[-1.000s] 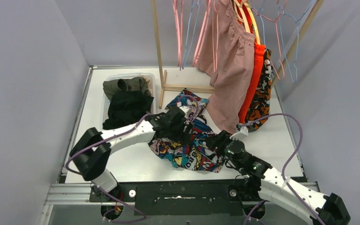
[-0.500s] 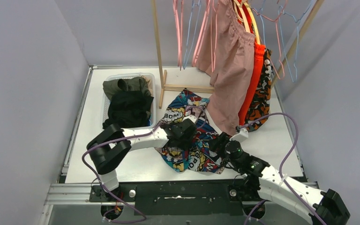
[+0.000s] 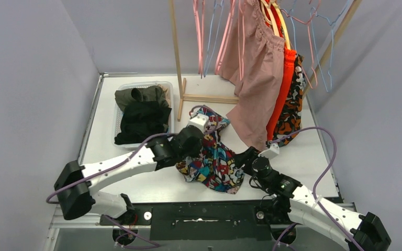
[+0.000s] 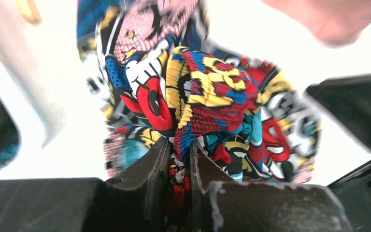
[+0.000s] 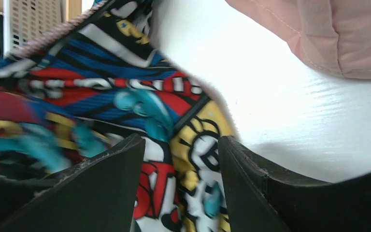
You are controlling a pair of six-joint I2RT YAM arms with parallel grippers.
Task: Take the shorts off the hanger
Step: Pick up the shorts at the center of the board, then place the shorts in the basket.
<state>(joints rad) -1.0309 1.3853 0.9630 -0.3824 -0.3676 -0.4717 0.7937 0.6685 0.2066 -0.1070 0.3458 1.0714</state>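
Though white beneath comic-print shorts (image 3: 214,162), table (image 3: 303,157) amid grey walls (image 3: 31,78).

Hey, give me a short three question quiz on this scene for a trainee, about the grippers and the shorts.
1. True or false: the left gripper is shut on the comic shorts.
2. Which of these hang on the rack? A black shorts, B pink shorts, C olive shorts.
3. Fill the blank: the fingers of the right gripper stand apart, so it is ____.

Key: 1 true; 2 B; 3 open.
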